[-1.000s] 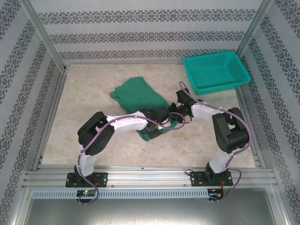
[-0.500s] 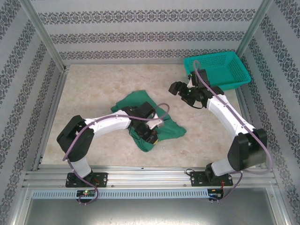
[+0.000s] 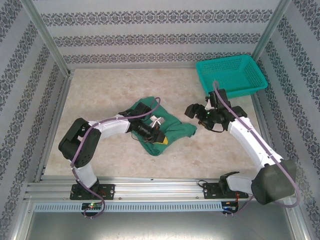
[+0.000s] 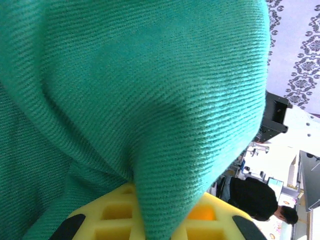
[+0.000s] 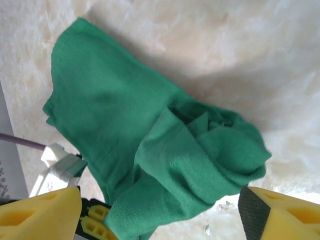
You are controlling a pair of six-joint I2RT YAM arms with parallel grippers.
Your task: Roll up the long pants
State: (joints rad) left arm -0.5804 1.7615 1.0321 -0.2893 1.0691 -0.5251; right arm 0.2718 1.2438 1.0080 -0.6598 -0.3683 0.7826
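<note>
Pants update from my end of the link: the long pants are a crumpled dark green heap around the middle of the table, a touch closer to the near edge than the far one. They're bunched and folded over themselves, not rolled at all. The left gripper is dug into the near-middle part of the heap. On the left wrist cam the cloth drapes right over the lens, and I can see a fold pinched between the yellow fingers, so those jaws are clamped narrow on the fabric. The right gripper hangs just off the right end of the heap, between the pants and the teal basket, and from above it looks clear of the cloth. Its own cam looks down on the bunched end of the pants, with the yellow fingers spread wide at either bottom corner and nothing gripped between them. The basket sits in the far right corner of the table, well apart from the pants.
</note>
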